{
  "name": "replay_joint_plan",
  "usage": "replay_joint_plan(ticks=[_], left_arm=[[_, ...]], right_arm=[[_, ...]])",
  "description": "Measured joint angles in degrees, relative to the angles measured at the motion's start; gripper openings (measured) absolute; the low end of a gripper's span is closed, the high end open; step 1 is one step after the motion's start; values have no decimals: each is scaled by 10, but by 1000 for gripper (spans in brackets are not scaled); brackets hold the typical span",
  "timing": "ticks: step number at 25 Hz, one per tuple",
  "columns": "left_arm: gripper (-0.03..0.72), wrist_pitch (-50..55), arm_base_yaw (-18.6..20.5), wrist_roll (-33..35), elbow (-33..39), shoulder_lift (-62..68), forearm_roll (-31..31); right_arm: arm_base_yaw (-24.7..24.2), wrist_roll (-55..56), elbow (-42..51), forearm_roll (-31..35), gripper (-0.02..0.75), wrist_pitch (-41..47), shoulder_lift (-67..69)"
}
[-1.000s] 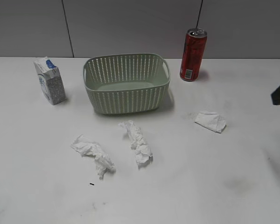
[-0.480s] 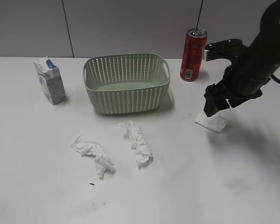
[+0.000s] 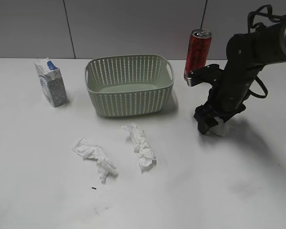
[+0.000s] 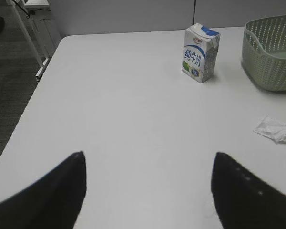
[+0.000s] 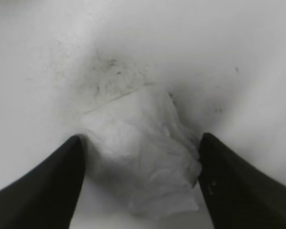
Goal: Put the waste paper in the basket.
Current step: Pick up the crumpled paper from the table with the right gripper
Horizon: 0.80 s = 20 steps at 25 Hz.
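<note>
The pale green slotted basket (image 3: 129, 86) stands at the back middle; its left end shows in the left wrist view (image 4: 271, 57). Two twisted white paper wads lie in front of it, one (image 3: 96, 158) to the left and one (image 3: 141, 145) in the middle. The flatter wad (image 3: 221, 128) lies right of the basket, mostly hidden under my right gripper (image 3: 210, 123). In the right wrist view that gripper (image 5: 140, 143) is open, down at the table, with the wad (image 5: 143, 152) between its jaws. My left gripper (image 4: 148, 162) is open and empty over bare table, out of the exterior view.
A blue-and-white milk carton (image 3: 51, 82) stands left of the basket, also in the left wrist view (image 4: 200, 53). A red can (image 3: 197, 56) stands upright behind my right arm. A paper wad's end (image 4: 278, 130) shows at the left wrist view's right edge.
My right arm has swung in from the right edge and come down; its open gripper now straddles the flatter wad. The other wads, basket, carton and can have not moved.
</note>
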Motion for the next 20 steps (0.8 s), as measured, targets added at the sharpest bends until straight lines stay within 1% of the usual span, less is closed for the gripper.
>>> replay_joint_plan(ticks=[2,4,8,9,11,14,17,20], left_arm=[[599,0,0,0,0,0,0],[595,0,0,0,0,0,0],[594,0,0,0,0,0,0],[594,0,0,0,0,0,0],[594,0,0,0,0,0,0],[593,0,0,0,0,0,0],[593,0,0,0,0,0,0],[593,0,0,0,0,0,0]], right_arm=[[3,0,-1,-11,513,1,1],[4,0,-1,-16,414,7,1],[4,1,-2,-17,97,30,0],[4,1,-2,-17,46,36,-1],[4,2,-3,-10,3,52,-8],[4,2,-18,23,-6,61,-37],[5,-5,-51,82,-6,60,-72],[16,-61,-100,143,-6,55,-93]])
